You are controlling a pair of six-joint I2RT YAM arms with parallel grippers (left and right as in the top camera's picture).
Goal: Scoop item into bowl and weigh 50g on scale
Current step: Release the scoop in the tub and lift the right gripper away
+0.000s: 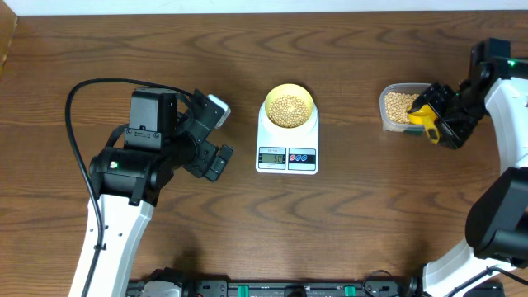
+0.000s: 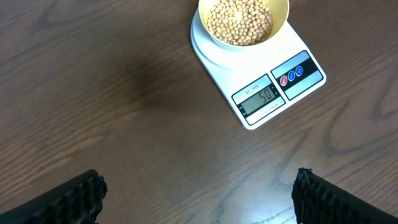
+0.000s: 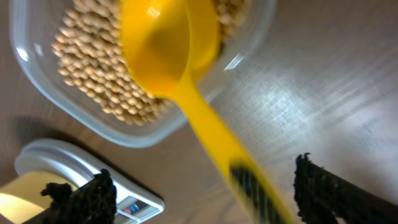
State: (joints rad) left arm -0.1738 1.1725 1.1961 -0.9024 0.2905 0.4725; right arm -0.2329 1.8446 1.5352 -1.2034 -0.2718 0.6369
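The pale yellow bowl (image 1: 289, 91) holds tan beans (image 1: 289, 107) and stands on the white scale (image 1: 287, 157). In the left wrist view the bowl (image 2: 283, 18), beans (image 2: 239, 22) and scale (image 2: 273, 93) show too, and the display appears to read 50. My left gripper (image 1: 221, 136) (image 2: 199, 193) is open and empty over bare table left of the scale. My right gripper (image 1: 441, 124) (image 3: 202, 196) is open. A yellow scoop (image 1: 422, 115) (image 3: 168, 50), blurred, lies between its fingers, its empty head over the clear tub (image 3: 37, 81).
The clear plastic tub (image 1: 386, 107) at the right holds more beans (image 1: 401, 104) (image 3: 93, 68). The scale's corner (image 3: 62, 162) and the bowl's edge (image 3: 18, 199) show at the lower left of the right wrist view. A black cable (image 1: 74, 99) loops behind the left arm.
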